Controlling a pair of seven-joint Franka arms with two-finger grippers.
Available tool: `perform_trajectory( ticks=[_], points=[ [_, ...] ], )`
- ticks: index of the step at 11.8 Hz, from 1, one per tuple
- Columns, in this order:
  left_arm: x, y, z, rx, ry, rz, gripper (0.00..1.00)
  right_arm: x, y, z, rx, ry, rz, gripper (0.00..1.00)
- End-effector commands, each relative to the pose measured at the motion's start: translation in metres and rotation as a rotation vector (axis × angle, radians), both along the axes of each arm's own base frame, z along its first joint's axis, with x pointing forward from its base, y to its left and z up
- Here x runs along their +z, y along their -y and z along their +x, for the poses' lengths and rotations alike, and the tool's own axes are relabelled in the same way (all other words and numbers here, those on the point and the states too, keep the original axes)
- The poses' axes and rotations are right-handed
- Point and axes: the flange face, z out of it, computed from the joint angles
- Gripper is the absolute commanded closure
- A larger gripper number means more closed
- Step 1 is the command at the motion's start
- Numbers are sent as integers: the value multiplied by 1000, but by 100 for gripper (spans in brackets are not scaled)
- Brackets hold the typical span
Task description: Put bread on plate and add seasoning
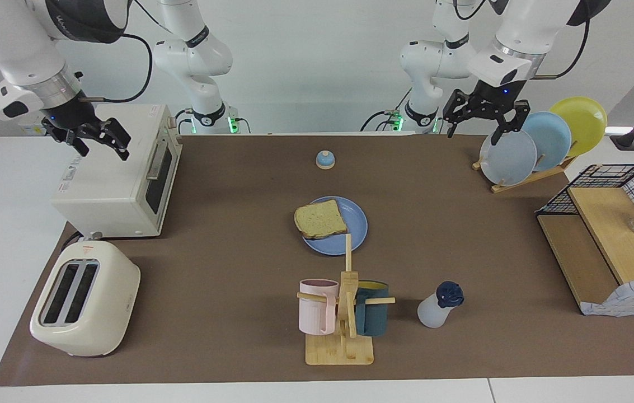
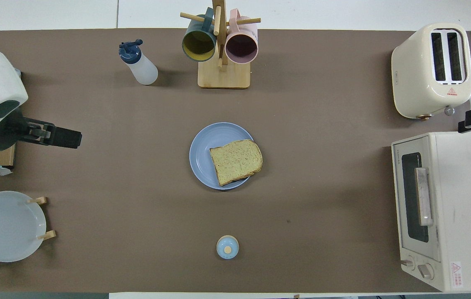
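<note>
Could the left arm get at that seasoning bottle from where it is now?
Probably yes. The left hand hangs open above the mat, and bare mat lies around the seasoning bottle; only the mug tree stands beside it.

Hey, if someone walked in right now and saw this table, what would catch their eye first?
Probably the bread lying on the blue plate mid-table, overhanging its rim. Next, the mug rack with the seasoning bottle beside it, farther from the robots. Both arms hang raised and empty.
</note>
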Motion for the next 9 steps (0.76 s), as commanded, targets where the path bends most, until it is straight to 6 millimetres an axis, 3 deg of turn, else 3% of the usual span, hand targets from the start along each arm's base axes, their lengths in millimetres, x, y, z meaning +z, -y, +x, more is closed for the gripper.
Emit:
perform_trajectory(
  ticks=[1, 3, 9],
  points=[
    [8, -37, 10, 74, -33, 4, 0, 5, -2, -8, 9, -3, -2, 0],
    [5, -56, 17, 107, -110, 22, 0, 6, -2, -7, 11, 0, -2, 0],
    [-35, -64, 16, 122, -57, 19, 0, 5, -2, -8, 9, -2, -4, 0]
  ],
)
